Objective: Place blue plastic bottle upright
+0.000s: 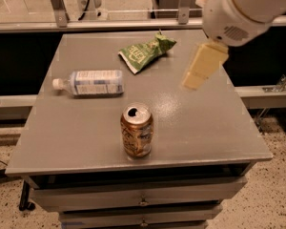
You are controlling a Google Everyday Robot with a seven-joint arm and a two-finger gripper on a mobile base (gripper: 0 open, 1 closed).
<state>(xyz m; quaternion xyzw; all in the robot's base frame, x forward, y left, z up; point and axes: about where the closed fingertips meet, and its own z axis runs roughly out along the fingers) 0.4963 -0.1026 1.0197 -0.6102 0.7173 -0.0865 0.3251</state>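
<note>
Lying flat at nine o'clock, blue plastic bottle (90, 82); hovering over two o'clock, gripper (202, 67), seemingly empty; fully open.

Matt grey bench (205, 123) with a faint speckled sheen. Smooth clear plastic bottle (93, 82), white cap, pale blue label. Glossy bronze metal can (137, 130). Crinkled, shiny green snack bag (145, 52). Above bench's far right, matt pale-yellow end effector (199, 68).
</note>
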